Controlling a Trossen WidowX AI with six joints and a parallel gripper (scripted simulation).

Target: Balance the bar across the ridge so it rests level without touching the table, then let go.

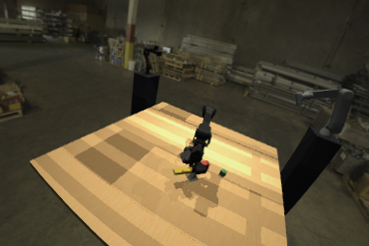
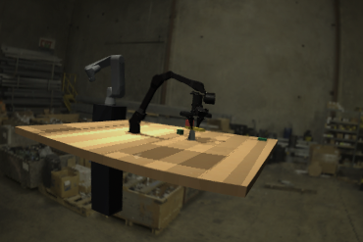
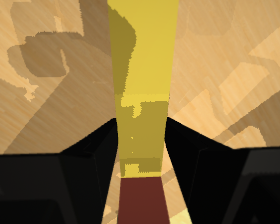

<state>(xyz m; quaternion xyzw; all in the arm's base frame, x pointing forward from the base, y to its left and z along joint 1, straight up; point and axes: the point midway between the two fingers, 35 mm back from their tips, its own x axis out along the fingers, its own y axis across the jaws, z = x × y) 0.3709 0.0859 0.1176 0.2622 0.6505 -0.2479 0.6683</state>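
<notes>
The yellow bar (image 1: 182, 170) (image 2: 199, 129) (image 3: 143, 55) has a dark red part (image 3: 142, 200) below its yellow length in the wrist view. My gripper (image 3: 140, 123) is shut on the bar, with one black finger on each side of its yellow part. The small grey ridge (image 1: 192, 177) (image 2: 191, 135) stands on the table (image 1: 145, 203) (image 2: 162, 153), close under the bar and the fingers. The ridge is not visible in the wrist view. The bar is above the table, near the height of the ridge's top; whether they touch I cannot tell.
A small green block (image 1: 222, 172) (image 2: 180, 131) is on the table near the ridge. Another flat green thing (image 2: 262, 139) lies by the table's edge in the exterior view. A grey arm (image 1: 340, 109) (image 2: 117, 77) stands on a black pedestal beyond the table.
</notes>
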